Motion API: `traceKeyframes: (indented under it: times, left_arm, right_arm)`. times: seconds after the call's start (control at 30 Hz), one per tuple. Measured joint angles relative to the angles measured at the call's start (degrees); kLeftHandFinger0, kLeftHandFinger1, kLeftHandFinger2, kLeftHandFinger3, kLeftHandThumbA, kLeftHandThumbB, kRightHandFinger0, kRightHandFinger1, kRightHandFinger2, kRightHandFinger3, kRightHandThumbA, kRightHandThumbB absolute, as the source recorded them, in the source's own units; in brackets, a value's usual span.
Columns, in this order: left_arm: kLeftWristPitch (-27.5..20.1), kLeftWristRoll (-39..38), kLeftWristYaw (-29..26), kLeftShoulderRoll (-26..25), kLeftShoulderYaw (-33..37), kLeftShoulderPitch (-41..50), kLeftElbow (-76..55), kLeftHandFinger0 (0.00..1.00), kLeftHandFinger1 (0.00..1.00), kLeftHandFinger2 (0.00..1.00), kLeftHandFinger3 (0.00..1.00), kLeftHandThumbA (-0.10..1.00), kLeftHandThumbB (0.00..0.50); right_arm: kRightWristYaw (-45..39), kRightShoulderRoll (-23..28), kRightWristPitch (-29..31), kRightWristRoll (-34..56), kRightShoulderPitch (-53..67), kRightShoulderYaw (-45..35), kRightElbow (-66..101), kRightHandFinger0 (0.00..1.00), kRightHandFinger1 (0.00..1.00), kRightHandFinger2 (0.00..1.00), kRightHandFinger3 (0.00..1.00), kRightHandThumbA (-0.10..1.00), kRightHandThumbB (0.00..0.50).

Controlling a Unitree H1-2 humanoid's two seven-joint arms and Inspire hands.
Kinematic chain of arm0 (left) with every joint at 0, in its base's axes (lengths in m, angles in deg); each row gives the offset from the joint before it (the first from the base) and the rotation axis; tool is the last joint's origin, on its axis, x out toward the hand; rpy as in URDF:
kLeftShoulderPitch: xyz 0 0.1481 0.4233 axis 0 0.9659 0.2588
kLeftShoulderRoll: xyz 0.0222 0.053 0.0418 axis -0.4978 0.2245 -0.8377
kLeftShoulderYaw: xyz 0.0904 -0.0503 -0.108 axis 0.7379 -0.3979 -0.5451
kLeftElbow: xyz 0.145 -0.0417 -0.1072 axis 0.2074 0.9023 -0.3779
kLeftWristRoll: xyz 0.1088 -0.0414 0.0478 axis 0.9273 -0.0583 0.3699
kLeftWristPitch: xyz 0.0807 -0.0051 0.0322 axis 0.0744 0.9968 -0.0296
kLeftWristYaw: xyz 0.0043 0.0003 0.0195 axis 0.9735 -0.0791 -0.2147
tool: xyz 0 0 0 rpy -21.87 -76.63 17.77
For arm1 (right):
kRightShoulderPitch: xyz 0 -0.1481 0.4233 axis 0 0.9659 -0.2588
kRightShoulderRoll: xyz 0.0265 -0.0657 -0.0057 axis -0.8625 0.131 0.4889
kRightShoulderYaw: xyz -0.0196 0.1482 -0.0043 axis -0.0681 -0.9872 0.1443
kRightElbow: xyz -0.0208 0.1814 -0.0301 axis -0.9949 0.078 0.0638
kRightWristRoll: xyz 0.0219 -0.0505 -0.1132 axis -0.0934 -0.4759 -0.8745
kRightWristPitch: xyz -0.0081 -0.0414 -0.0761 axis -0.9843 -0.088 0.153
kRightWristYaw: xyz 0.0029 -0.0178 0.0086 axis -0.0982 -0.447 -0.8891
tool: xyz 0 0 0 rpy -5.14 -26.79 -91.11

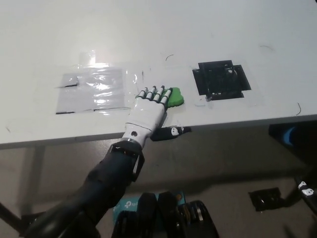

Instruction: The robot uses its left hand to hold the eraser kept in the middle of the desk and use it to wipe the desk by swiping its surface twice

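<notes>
Eraser (174, 96) under left hand (147, 113), fingers (154, 94) laid over it, on desk (198, 39).

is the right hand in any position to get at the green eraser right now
Probably not. The right hand sits low at the picture's far right, below the desk edge, while the left hand already covers the green eraser.

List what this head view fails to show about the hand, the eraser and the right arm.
- Green eraser: mostly covered by the white left hand; its full shape is hidden.
- Desk surface under the palm: hidden by the hand.
- Right hand: cut off at the picture's right edge; open or shut cannot be told.
</notes>
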Motion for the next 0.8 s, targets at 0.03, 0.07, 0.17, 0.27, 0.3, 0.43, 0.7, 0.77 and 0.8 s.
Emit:
traceKeyframes:
  times: [0.03,0.07,0.17,0.27,0.3,0.43,0.7,0.77,0.8]
  left_arm:
    - [-0.10,0.00,0.00,-0.18,-0.24,0.15,-0.16,1.00,1.00,1.00,1.00,1.00,0.354]
    - [-0.14,0.00,0.00,-0.36,-0.76,0.37,-0.39,1.00,1.00,1.00,1.00,1.00,0.322]
    - [-0.25,0.00,-0.03,-0.65,-3.31,1.32,-1.49,1.00,1.00,1.00,1.00,1.00,0.315]
    - [-0.21,0.26,0.09,-0.64,-4.39,1.80,-2.31,1.00,1.00,1.00,1.00,1.00,0.340]
    - [-0.20,0.32,0.15,-0.69,-4.98,2.18,-2.84,1.00,1.00,1.00,1.00,1.00,0.360]
    - [-0.22,0.50,0.14,-1.04,-8.21,4.03,-5.07,1.00,1.00,1.00,1.00,1.00,0.339]
    - [1.84,-1.13,0.24,-8.67,-16.79,5.68,-5.90,1.00,1.00,1.00,1.00,1.00,0.429]
    - [3.00,-1.40,0.45,-11.79,-18.10,6.23,-5.80,1.00,1.00,1.00,1.00,1.00,0.463]
    - [3.40,-1.50,0.52,-12.94,-18.58,6.43,-5.67,1.00,1.00,1.00,1.00,1.00,0.464]
  right_arm:
    - [0.04,0.13,0.00,0.18,-0.05,-0.33,0.05,1.00,1.00,1.00,1.00,1.00,0.000]
    - [0.08,0.22,-0.01,0.29,-0.07,-0.59,0.13,1.00,1.00,1.00,1.00,1.00,0.000]
    - [0.25,0.57,-0.02,0.59,-0.04,-1.60,0.52,1.00,1.00,1.00,1.00,1.00,0.000]
    - [0.30,0.76,-0.02,0.80,-0.02,-2.10,0.52,1.00,1.00,1.00,1.00,1.00,0.000]
    - [0.30,0.75,-0.02,0.91,-0.02,-2.28,0.52,1.00,1.00,1.00,1.00,1.00,0.000]
    - [0.28,0.78,-0.03,1.60,-0.02,-3.12,0.65,1.00,1.00,1.00,1.00,1.00,0.000]
    - [0.21,1.36,-0.02,2.74,0.66,-4.58,0.69,1.00,1.00,1.00,1.00,1.00,0.000]
    - [0.19,1.47,-0.02,2.98,0.92,-4.80,0.70,1.00,1.00,1.00,1.00,1.00,0.000]
    - [0.19,1.46,-0.02,3.05,1.01,-4.86,0.70,1.00,1.00,1.00,1.00,1.00,0.000]
